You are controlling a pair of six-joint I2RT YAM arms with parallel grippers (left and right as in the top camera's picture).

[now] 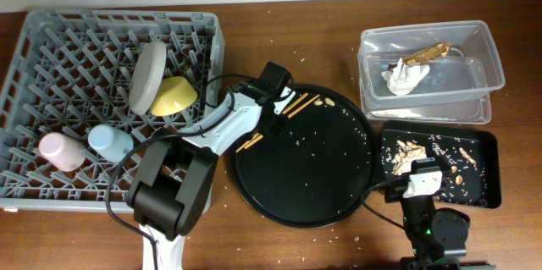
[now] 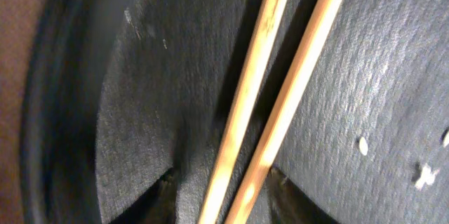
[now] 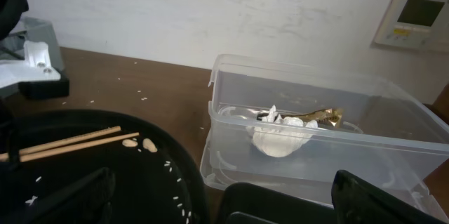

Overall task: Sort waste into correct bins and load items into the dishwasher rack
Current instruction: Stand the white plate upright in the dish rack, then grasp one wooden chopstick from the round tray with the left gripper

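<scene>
Two wooden chopsticks (image 1: 292, 106) lie side by side on the upper left part of the large round black tray (image 1: 305, 194). My left gripper (image 1: 272, 123) is down over them, partly open and closing, one finger on each side of the pair (image 2: 259, 112). The grey dishwasher rack (image 1: 51, 24) holds the pale grey-white bowl (image 1: 147, 75), yellow bowl (image 1: 174, 96), pink cup (image 1: 61, 151) and blue cup (image 1: 110, 142). The clear tub (image 1: 474, 41) holds the white tissue (image 1: 403, 78) and gold-brown wrapper (image 1: 428, 52). The shallow black tray (image 1: 483, 147) holds tan food scraps (image 1: 411, 153). My right gripper (image 3: 231, 203) is open and empty.
Two tan scraps (image 1: 323, 101) and scattered rice grains lie on the round tray near the chopsticks' far end. Crumbs dot the wooden table. My right arm (image 1: 423, 187) sits at the front right, over the black tray's near corner.
</scene>
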